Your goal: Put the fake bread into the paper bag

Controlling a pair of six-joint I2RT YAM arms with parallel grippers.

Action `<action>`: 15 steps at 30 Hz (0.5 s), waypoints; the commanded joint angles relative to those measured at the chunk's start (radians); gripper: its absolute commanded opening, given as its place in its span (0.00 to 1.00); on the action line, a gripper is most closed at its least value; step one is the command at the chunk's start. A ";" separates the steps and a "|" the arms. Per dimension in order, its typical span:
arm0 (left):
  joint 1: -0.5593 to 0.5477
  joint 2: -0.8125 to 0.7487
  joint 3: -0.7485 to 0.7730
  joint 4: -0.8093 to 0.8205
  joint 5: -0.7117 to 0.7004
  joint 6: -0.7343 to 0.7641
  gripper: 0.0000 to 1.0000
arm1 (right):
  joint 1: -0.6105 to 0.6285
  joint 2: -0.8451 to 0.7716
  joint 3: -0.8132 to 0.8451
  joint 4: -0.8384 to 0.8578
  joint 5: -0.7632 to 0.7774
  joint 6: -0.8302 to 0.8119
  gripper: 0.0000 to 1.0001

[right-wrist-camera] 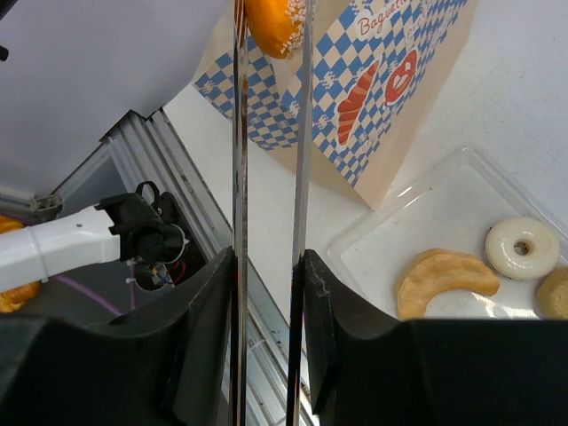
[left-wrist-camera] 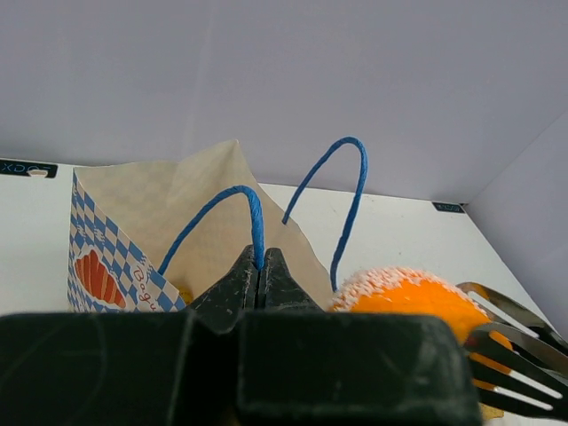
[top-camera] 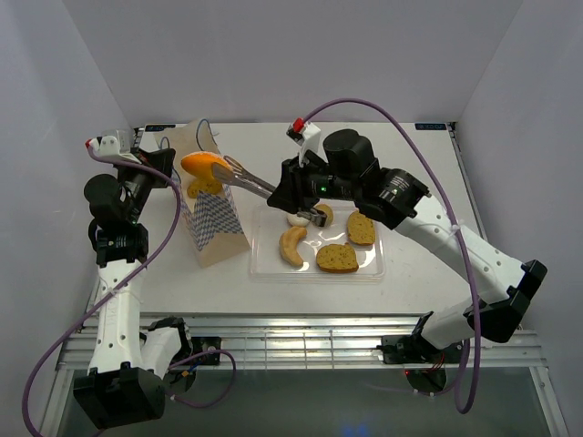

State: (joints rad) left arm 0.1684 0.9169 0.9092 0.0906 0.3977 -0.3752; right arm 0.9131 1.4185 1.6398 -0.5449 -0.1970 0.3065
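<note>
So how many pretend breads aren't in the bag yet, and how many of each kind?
Toast slices: 2
Pale crescent: 1
White ring: 1
Small bun: 1
Orange roll, held in the tongs over the paper bag: 1
Total: 6

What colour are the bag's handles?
Blue: thin cord handles on the paper bag, clearest in the left wrist view against the pale wall.
</note>
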 commanded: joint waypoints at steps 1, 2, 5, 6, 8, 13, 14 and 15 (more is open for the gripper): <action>0.005 -0.019 -0.004 0.032 0.021 -0.004 0.00 | 0.003 0.026 0.068 0.083 0.039 0.032 0.24; 0.005 -0.021 -0.004 0.031 0.020 -0.004 0.00 | 0.003 0.031 0.071 0.083 0.044 0.036 0.24; 0.005 -0.023 -0.004 0.031 0.020 -0.004 0.00 | 0.004 0.057 0.084 0.086 0.048 0.045 0.24; 0.005 -0.021 -0.004 0.032 0.020 -0.004 0.00 | 0.003 0.062 0.087 0.086 0.047 0.045 0.24; 0.005 -0.023 -0.004 0.032 0.023 -0.005 0.00 | 0.004 0.076 0.095 0.086 0.045 0.046 0.24; 0.003 -0.023 -0.003 0.035 0.032 -0.008 0.00 | 0.010 0.103 0.127 0.071 0.045 0.042 0.24; 0.003 -0.024 -0.004 0.037 0.033 -0.010 0.00 | 0.012 0.109 0.141 0.063 0.047 0.040 0.24; 0.005 -0.024 -0.004 0.037 0.035 -0.010 0.00 | 0.013 0.114 0.150 0.062 0.047 0.039 0.24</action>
State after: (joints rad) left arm 0.1684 0.9169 0.9092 0.0914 0.4088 -0.3759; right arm 0.9150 1.5341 1.7126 -0.5400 -0.1593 0.3408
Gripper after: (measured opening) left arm 0.023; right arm 0.391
